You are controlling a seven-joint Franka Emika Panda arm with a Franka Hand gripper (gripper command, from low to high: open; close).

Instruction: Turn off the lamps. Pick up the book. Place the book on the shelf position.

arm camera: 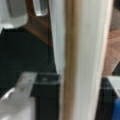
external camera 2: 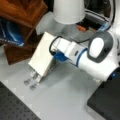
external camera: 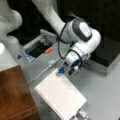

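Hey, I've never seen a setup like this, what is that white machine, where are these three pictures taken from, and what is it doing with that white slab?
The white machine is a robot arm; its gripper is at one edge of the large flat white book, which stands tilted on silver metal rails on the grey tabletop. Two pictures come from cameras off the arm; the third, on its wrist, shows the book's edge up close. The dark reddish-brown wooden shelf sits beside the book.
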